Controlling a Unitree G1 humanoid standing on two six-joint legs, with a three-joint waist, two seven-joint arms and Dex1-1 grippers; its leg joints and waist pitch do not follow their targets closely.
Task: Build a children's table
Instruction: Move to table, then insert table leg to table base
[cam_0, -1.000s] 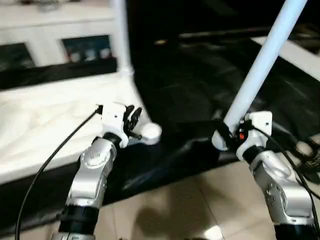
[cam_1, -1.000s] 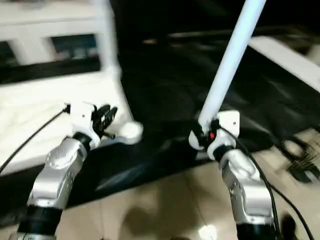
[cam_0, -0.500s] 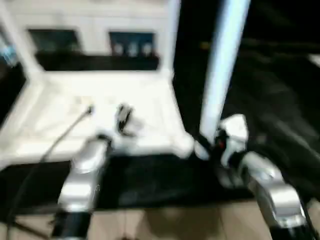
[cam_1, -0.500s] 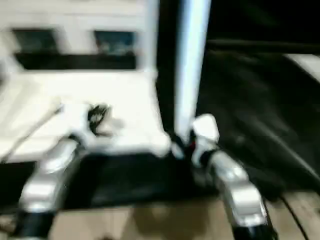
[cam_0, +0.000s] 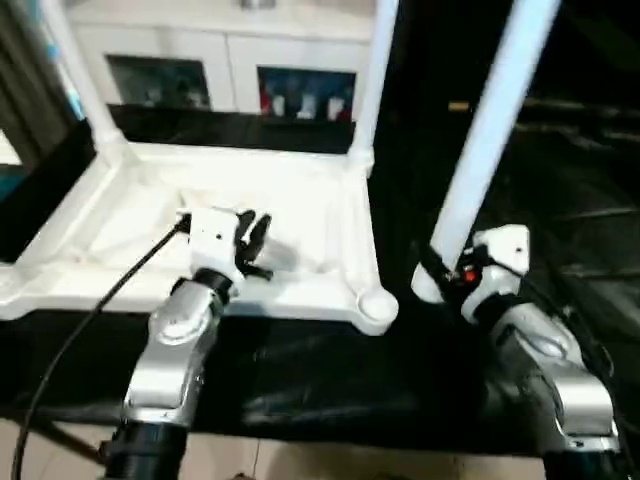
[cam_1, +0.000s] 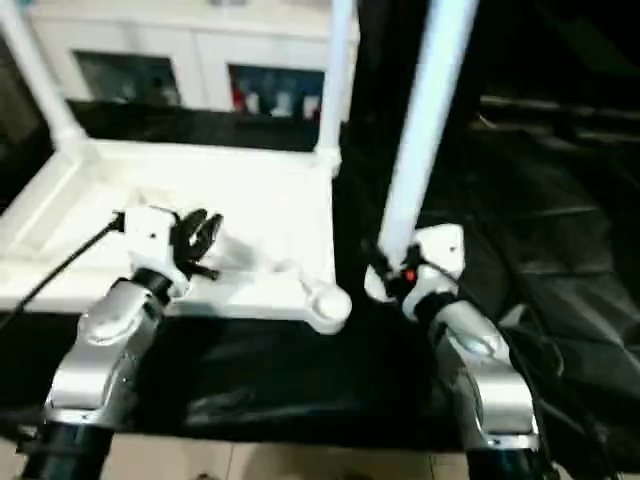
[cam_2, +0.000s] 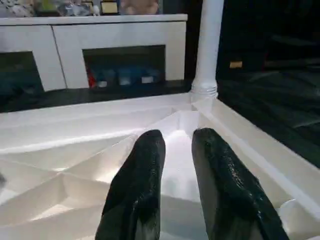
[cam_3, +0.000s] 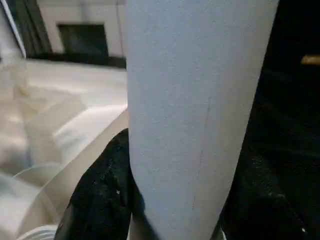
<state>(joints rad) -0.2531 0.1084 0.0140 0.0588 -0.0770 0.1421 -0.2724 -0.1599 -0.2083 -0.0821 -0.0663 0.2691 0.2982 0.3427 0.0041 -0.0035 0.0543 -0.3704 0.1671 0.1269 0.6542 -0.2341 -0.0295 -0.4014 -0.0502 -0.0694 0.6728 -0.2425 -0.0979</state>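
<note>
- The table top (cam_0: 230, 215) lies upside down on the black-sheeted table (cam_0: 330, 370), its ribbed underside facing up, toward the robot's left side of the scene.
- Two legs already stand upright in its far corner sockets: one at the far right corner (cam_0: 372, 80) and one at the far left corner (cam_0: 75, 75).
- The near right corner socket (cam_0: 376, 303) is open, with no leg in it.
- The right gripper (cam_0: 440, 275) is closed on the lower part of a loose leg (cam_0: 490, 125), which rises steeply up and away, leaning a little to the right.
- The flared bottom end of that leg sits just to the right of the open near socket, close beside it but not in it; dark sheet shows between the two.
- The left gripper (cam_0: 250, 240) hovers over the ribbed underside near the front edge, its fingers (cam_2: 142, 185) a narrow gap apart and holding nothing.
- A black cable (cam_0: 90, 320) runs from the left wrist down along the silver forearm.
- Behind the table top stands a white cabinet (cam_0: 230, 60) with glass doors and small coloured things inside.
- The black sheet lies wrinkled and shiny across the right side.
- Pale floor (cam_0: 300, 465) shows at the near edge.
</note>
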